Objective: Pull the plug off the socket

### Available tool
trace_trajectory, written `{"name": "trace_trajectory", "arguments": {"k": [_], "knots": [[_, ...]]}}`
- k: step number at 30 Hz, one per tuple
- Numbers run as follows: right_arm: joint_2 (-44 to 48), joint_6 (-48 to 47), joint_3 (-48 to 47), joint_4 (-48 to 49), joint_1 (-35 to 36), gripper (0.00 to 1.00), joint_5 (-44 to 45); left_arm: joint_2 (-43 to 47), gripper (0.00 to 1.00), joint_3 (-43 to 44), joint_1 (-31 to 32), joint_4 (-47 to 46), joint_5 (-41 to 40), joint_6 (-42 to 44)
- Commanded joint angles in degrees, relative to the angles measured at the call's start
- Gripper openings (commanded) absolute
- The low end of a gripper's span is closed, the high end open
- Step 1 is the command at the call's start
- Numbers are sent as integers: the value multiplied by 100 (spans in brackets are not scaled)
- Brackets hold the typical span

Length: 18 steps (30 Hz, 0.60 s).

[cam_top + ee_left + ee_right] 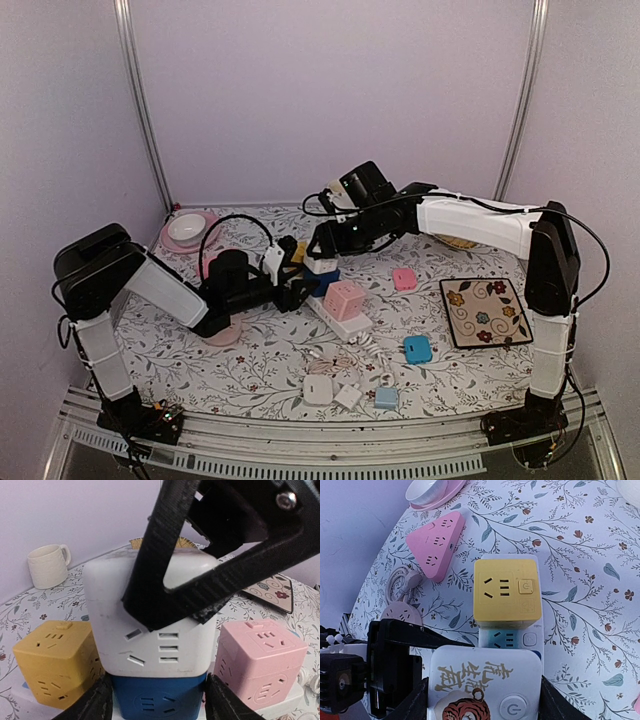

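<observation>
Right gripper (482,702) clamped on white cube plug (485,672), left gripper (159,705) straddling blue socket cube (157,692) beneath

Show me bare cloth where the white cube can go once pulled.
Free: near-left cloth between the left arm and the white chargers; near-right cloth in front of the flowered tile. Crowded around the power strip and loose cable.

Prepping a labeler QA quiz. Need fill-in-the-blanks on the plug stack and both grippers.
1. The right gripper grips the plug, a ___ cube with a tiger drawn on top.
2. The plug sits on a ___ cube socket, which the left gripper straddles with a finger on each side.
3. On the power strip, that stack stands between a yellow cube and a ___ one.

Missing words: white; blue; pink.
</observation>
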<state>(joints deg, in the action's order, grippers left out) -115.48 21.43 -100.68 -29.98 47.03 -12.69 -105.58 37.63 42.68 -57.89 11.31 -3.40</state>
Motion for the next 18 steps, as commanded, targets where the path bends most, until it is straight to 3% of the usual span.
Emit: {"name": "trace_trajectory", "arguments": {"k": [1, 9, 18], "knots": [[474, 72, -443, 765, 53, 21, -353, -225, 63, 206, 152, 498, 75, 188], [499, 80, -426, 756, 55, 21, -349, -447, 61, 397, 141, 706, -72, 51], [597, 56, -352, 761, 57, 21, -290, -512, 69, 218, 144, 461, -113, -180]]}}
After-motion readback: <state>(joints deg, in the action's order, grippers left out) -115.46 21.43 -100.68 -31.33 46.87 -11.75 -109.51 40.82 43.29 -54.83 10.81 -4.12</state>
